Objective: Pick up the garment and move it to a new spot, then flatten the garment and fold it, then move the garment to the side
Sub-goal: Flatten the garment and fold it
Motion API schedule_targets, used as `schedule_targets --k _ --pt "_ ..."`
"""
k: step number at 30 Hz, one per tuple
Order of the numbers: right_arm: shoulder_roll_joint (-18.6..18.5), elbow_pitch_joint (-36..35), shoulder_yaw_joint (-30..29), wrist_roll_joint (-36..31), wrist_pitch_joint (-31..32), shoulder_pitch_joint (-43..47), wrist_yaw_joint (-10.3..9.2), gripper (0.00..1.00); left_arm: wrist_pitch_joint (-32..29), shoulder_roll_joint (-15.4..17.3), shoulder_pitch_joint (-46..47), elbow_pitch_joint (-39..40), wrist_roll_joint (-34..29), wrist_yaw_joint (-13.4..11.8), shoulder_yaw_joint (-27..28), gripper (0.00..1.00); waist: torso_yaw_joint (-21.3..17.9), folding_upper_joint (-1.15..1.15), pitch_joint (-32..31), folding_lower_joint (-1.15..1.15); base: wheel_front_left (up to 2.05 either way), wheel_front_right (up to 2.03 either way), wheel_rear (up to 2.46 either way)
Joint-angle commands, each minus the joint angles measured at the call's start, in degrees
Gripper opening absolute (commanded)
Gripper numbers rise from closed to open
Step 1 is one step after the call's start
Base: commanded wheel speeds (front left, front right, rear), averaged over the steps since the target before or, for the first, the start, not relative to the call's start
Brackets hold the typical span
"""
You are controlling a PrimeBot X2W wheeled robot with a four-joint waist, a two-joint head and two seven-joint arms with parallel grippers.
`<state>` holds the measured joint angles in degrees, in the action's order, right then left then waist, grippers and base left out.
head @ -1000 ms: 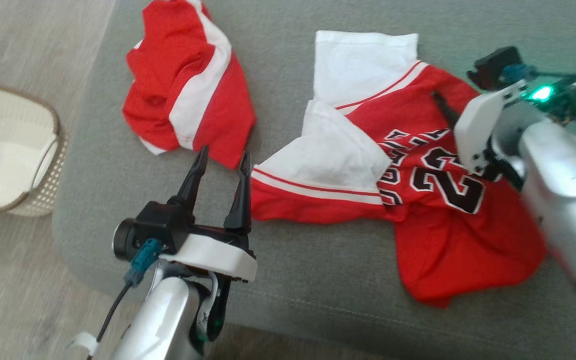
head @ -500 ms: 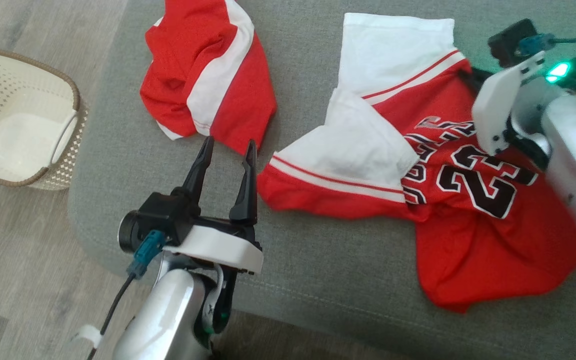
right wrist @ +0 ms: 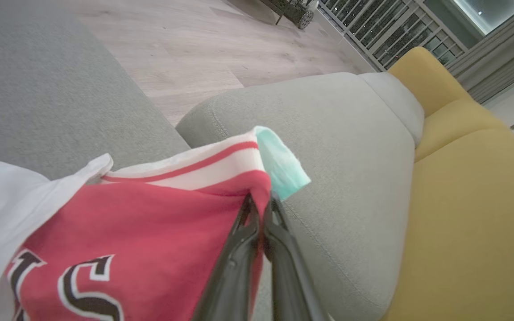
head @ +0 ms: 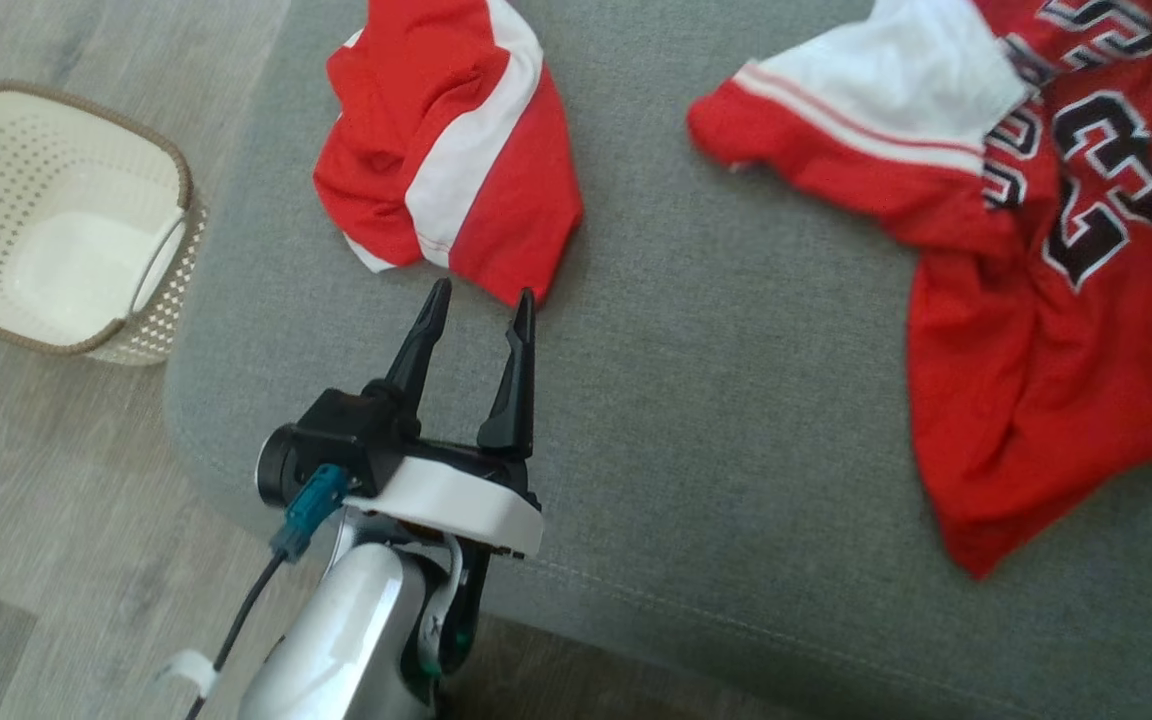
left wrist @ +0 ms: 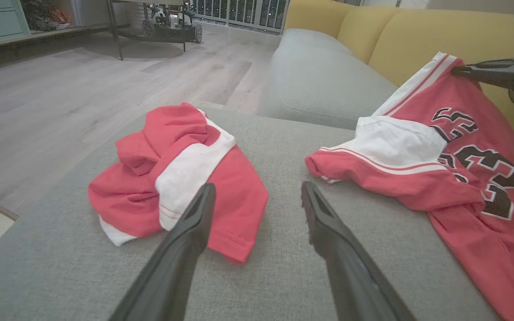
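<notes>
A soft red jersey [head: 1036,350] with white trim and black numerals is pinched at its striped edge by the right pincer [right wrist: 262,200], which is pressed together. It is draped on a grey woven sofa cushion [head: 736,450] and cut off in the head view. The left pincer [head: 483,292] is spread beside crumpled red-and-white shorts [head: 446,160]. A perforated basket [head: 151,330] is set on the wooden floor.

Living room: sofa [right wrist: 462,200], wooden floor [left wrist: 60,98]

Head view high above the grey sofa seat [head: 716,420], looking steeply down, left wrist view low and close over that seat, facing the yellow backrest [left wrist: 417,40], both sharing the crumpled red-and-white garment [head: 451,150] and numbered jersey [head: 1016,380], right wrist view tight against the jersey's striped edge, facing the backrest
</notes>
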<state>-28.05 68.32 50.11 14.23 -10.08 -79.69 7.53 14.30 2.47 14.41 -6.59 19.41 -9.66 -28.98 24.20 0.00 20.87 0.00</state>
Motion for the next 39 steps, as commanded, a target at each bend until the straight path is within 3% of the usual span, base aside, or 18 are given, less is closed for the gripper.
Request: schedule_targets --k 1,2,3,9,16,24,31,35,39 --pt "0.6 1.2 -0.7 -2.3 -1.3 -1.7 -0.04 0.0 0.7 0.4 2.0 2.1 0.4 -0.6 1.6 1.0 0.5 0.0 0.5 0.0 0.0 0.0 0.0" --pt "1.0 2.0 -1.6 -3.1 -1.8 -2.3 -0.04 0.78 0.7 0.4 2.0 2.2 0.5 -0.6 1.5 1.0 0.6 0.0 0.6 0.0 0.0 0.0 0.0" --pt "1.9 3.0 -2.9 -3.1 -1.7 -2.0 -0.04 1.0 0.7 0.4 2.1 2.1 0.5 -0.7 1.5 1.0 0.6 0.0 0.7 0.0 0.0 0.0 0.0" --pt "6.2 4.9 -8.9 -2.5 -2.8 2.0 -0.04 1.0 0.7 0.4 2.0 1.7 0.2 -1.0 2.7 1.0 -1.7 0.0 -1.0 0.0 0.0 0.0 0.0" --pt "11.2 3.4 -17.0 -1.2 -4.8 7.8 -0.04 1.0 0.7 0.4 1.4 1.4 -1.5 -0.5 6.0 1.0 -8.3 0.0 -5.5 0.0 0.0 0.0 0.0" --pt "16.3 -17.7 -31.0 -2.8 -4.9 26.7 -0.04 1.0 0.7 0.4 -0.5 1.6 -3.8 0.4 11.6 1.0 -18.1 0.0 -11.6 0.0 0.0 0.0 0.0" --pt "22.3 -32.9 -40.6 -5.3 -4.9 46.9 -0.04 1.0 0.7 0.4 -3.4 1.3 -5.1 1.4 14.7 1.0 -24.1 0.0 -14.5 0.0 0.0 0.0 0.0" --pt "24.5 -39.0 -43.6 -5.3 -4.9 56.8 -0.04 1.0 0.7 0.4 -5.3 0.5 -5.4 1.7 15.1 1.0 -26.2 0.0 -15.6 0.0 0.0 0.0 0.0" --pt "25.1 -42.5 -41.6 -3.3 -4.9 63.1 -0.04 1.0 0.7 0.4 -6.7 0.1 -5.5 2.0 15.3 1.0 -27.5 0.0 -15.9 0.0 0.0 0.0 0.0"
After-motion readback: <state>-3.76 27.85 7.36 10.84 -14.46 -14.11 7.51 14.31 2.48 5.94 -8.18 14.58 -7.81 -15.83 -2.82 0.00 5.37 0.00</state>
